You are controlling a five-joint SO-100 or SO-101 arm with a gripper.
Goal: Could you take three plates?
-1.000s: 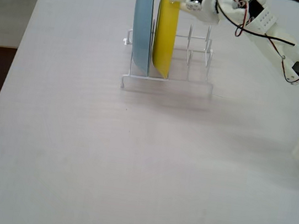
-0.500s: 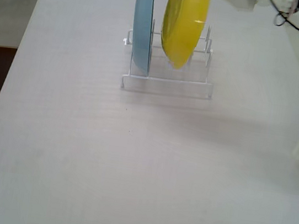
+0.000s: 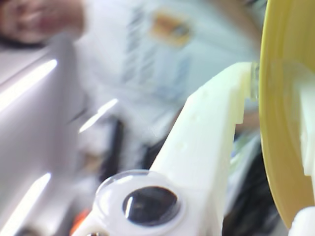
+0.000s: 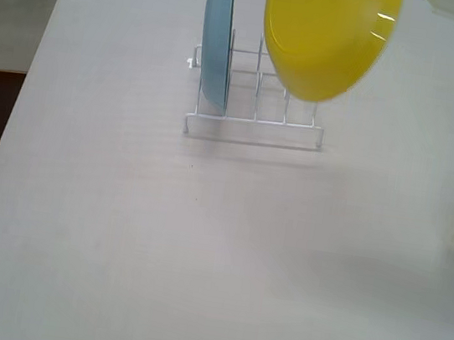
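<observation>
One yellow plate (image 4: 328, 37) is hanging in the air above the wire rack (image 4: 255, 123), tilted, and I am gripping its rim with the gripper (image 3: 256, 88) clenched on it, as the wrist view is showing. A light blue plate (image 4: 218, 38) is standing upright in the rack's left slot. The rack is sitting on the white table (image 4: 199, 251). The wrist background is looking blurred.

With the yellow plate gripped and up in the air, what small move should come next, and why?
Probably lower the yellow plate into a free slot of the white rack. The gripper pinches its rim, and it hangs above the rack beside the light blue plate.
</observation>
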